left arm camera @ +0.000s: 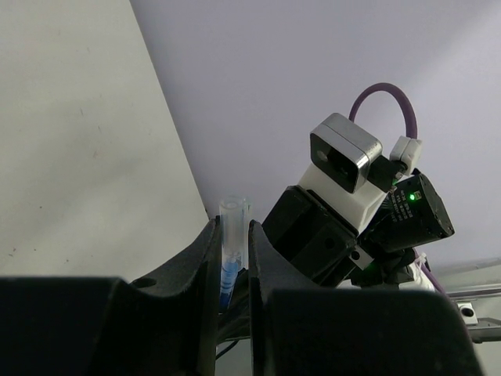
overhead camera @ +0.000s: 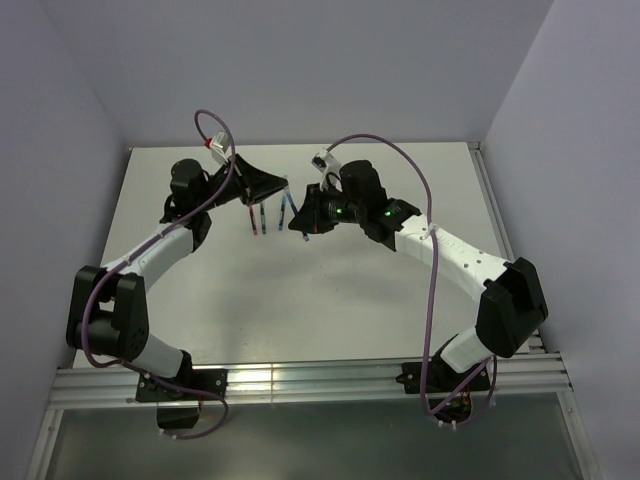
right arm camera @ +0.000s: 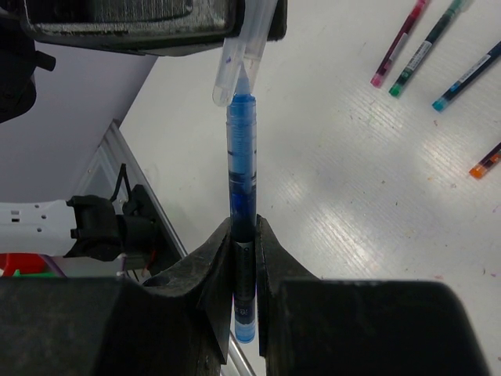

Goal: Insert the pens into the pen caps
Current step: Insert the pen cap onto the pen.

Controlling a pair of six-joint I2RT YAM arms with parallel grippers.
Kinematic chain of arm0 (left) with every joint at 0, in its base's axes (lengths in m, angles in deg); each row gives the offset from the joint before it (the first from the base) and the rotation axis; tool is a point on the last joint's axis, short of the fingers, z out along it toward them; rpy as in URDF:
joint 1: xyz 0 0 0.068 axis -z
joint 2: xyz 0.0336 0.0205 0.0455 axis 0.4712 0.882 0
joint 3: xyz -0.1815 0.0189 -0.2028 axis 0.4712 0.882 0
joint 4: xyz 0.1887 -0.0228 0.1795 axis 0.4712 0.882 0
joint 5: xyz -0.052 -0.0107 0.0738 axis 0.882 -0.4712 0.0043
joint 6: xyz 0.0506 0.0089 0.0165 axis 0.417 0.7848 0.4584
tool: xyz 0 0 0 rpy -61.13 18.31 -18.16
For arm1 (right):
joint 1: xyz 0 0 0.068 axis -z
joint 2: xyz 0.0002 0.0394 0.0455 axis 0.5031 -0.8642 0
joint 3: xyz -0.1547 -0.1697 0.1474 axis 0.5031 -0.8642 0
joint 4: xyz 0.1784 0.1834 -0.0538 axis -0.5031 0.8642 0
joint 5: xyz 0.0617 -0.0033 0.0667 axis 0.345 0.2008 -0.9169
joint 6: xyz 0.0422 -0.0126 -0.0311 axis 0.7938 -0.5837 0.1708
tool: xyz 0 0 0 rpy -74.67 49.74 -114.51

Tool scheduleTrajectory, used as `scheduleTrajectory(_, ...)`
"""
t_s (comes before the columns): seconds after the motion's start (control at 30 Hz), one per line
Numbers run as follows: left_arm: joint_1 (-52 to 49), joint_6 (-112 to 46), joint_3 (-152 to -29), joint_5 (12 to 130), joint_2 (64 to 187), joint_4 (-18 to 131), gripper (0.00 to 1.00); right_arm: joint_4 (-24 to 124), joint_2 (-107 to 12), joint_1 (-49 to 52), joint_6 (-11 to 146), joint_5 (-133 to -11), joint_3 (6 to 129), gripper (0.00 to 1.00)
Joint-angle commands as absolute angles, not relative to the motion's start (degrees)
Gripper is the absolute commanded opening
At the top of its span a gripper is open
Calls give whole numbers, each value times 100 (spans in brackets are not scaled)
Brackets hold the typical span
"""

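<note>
At frame centre the right hand (right arm camera: 244, 235) pinches a slim, glossy blue pen (right arm camera: 241, 149) by its tail, tip at the mouth of the clear tubular cap (right arm camera: 232, 70) nipped in the left hand (left arm camera: 233, 233) (spare pens (right arm camera: 423, 48) lie upper right on the matte bench (right arm camera: 352, 196)).

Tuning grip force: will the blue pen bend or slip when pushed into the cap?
Probably stiff: the blue pen stands straight out of the right claw. Its glossy round barrel, pinched only near one end, might slide back or pivot.
</note>
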State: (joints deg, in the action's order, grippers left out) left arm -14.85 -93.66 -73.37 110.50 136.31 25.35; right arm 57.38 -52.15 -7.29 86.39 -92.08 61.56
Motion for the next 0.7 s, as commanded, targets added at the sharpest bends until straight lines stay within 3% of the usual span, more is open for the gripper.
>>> scheduleTrajectory(0.0,-1326,-9279,-7363,11001,13458,2375,0,5557,-4982,-653,8664,-9120,6323,0)
scheduleTrajectory(0.67,-719,-8259,-7011,10270,12483,3439,0,5310,-4649,-574,8946,-8664,6253,0)
